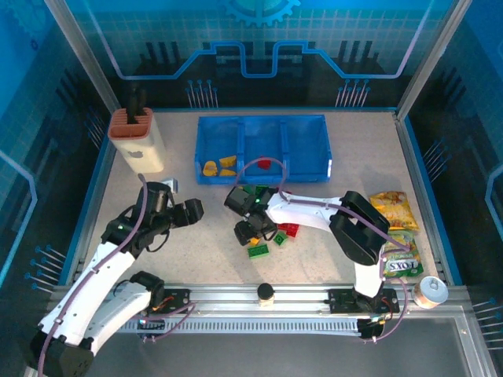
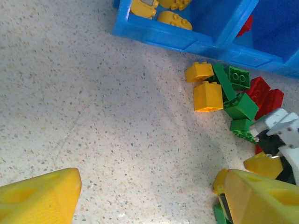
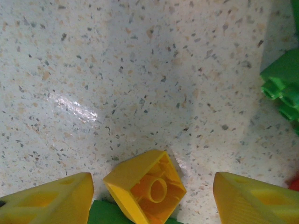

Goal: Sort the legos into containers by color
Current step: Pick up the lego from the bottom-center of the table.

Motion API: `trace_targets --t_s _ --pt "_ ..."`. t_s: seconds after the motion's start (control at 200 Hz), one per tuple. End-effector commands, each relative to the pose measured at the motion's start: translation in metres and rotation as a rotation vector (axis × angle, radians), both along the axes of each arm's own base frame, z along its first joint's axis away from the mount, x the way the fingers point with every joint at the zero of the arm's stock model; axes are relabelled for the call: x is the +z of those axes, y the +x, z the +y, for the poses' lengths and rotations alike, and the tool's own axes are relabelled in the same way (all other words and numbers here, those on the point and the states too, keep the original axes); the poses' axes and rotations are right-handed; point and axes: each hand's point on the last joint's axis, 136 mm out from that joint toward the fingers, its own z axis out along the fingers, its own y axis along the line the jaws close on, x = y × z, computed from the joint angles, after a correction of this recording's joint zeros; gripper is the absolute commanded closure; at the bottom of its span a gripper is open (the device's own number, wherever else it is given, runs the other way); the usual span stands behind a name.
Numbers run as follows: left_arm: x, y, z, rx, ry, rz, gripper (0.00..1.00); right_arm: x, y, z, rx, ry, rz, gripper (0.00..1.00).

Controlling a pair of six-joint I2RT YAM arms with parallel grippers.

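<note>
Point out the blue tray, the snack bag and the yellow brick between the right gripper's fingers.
blue tray (image 1: 305,145), top view, right compartment's bare floor.
snack bag (image 1: 393,210), top view, its middle.
yellow brick (image 3: 145,186), right wrist view, hollow underside.

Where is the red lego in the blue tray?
From above, the small red plastic brick sits in the opaque blue tray's middle compartment, right of the yellow bricks.

White arms (image 1: 86,281), black joints (image 1: 357,229), yellow fingers (image 2: 42,196)

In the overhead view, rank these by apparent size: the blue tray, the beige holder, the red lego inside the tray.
Largest to smallest:
1. blue tray
2. beige holder
3. red lego, clearly the smallest
</note>
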Motion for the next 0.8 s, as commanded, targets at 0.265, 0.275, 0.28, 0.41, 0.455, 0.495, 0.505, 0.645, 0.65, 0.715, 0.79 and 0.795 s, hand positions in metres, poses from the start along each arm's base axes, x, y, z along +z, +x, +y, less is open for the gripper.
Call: trace_targets --t_s 0.265,0.275,0.28,0.41,0.455,0.495,0.505,0.645,0.65,0.715,0.79,0.795 --pt "-0.004 -0.006 -0.006 -0.008 -0.035 0.028 0.21 -0.02 -0.013 0.003 -0.059 -0.038 0.022 0.4" --pt "-0.004 -0.006 -0.006 -0.009 -0.034 0.028 0.21 -0.021 -0.013 0.003 -0.058 -0.038 0.022 0.4" --pt "-0.004 -0.006 -0.006 -0.008 -0.034 0.028 0.2 -0.021 -0.013 0.003 -0.059 -0.039 0.022 0.41" --pt "-0.004 -0.008 -0.004 -0.006 -0.03 0.027 0.21 -0.023 -0.012 0.003 -0.061 -0.047 0.021 0.44" --pt "-0.004 -0.009 -0.003 -0.003 -0.029 0.028 0.21 -0.025 -0.011 0.002 -0.062 -0.051 0.019 0.46" --pt "-0.003 -0.009 -0.004 -0.003 -0.03 0.026 0.21 -0.026 -0.011 0.002 -0.062 -0.056 0.019 0.47" --pt "-0.003 -0.009 -0.004 -0.003 -0.03 0.025 0.21 -0.027 -0.011 0.002 -0.063 -0.057 0.018 0.48" --pt "-0.003 -0.01 -0.002 0.002 -0.03 0.021 0.21 -0.023 -0.008 0.001 -0.07 -0.058 -0.006 0.57" --pt "-0.003 -0.01 -0.003 0.001 -0.031 0.02 0.21 -0.023 -0.007 0.001 -0.07 -0.058 -0.008 0.57" --pt "-0.002 -0.01 -0.002 0.001 -0.029 0.017 0.22 -0.014 -0.004 0.003 -0.064 -0.052 -0.032 0.6" --pt "0.001 -0.01 -0.002 0.002 -0.027 0.011 0.22 0.006 0.005 0.01 -0.048 -0.04 -0.077 0.61" --pt "0.001 -0.01 -0.002 0.002 -0.026 0.01 0.22 0.008 0.006 0.01 -0.047 -0.038 -0.081 0.62"
